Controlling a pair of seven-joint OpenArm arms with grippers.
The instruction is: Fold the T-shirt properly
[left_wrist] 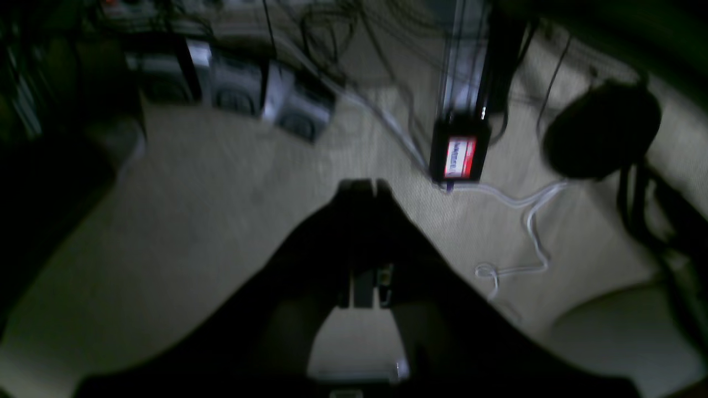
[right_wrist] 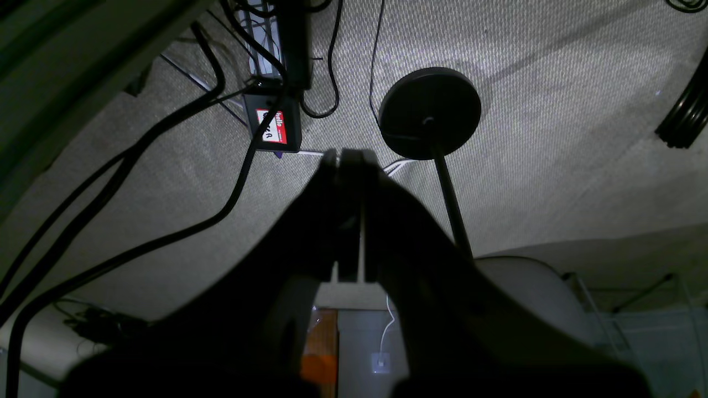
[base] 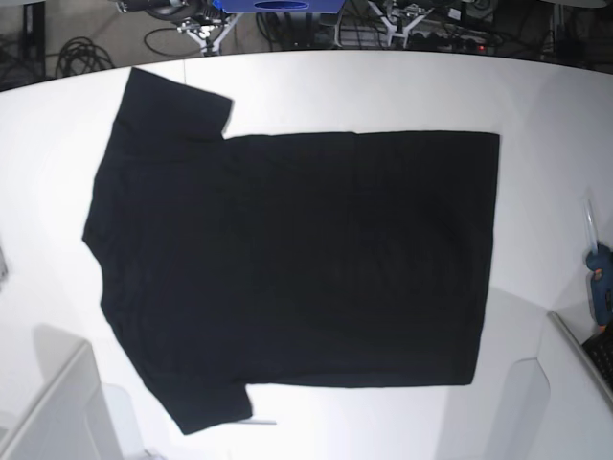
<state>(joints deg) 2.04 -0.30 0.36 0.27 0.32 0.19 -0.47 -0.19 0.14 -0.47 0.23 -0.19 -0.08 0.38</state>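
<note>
T-shirt (base: pixel 297 259) lies flat, unfolded on bench (base: pixel 536 96). Left end effector (left_wrist: pixel 363 188) and right end effector (right_wrist: pixel 349 157) closed, empty, off-bench; best pinch both sleeve-side corners evenly.

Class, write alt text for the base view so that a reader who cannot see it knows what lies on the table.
A large plain black T-shirt lies spread flat and unfolded on a white table, sleeves toward the left and straight hem toward the right. A small blue tool rests at the table's right edge, and cables show beyond the far edge. Two robot claws appear at the top of this view.
</note>
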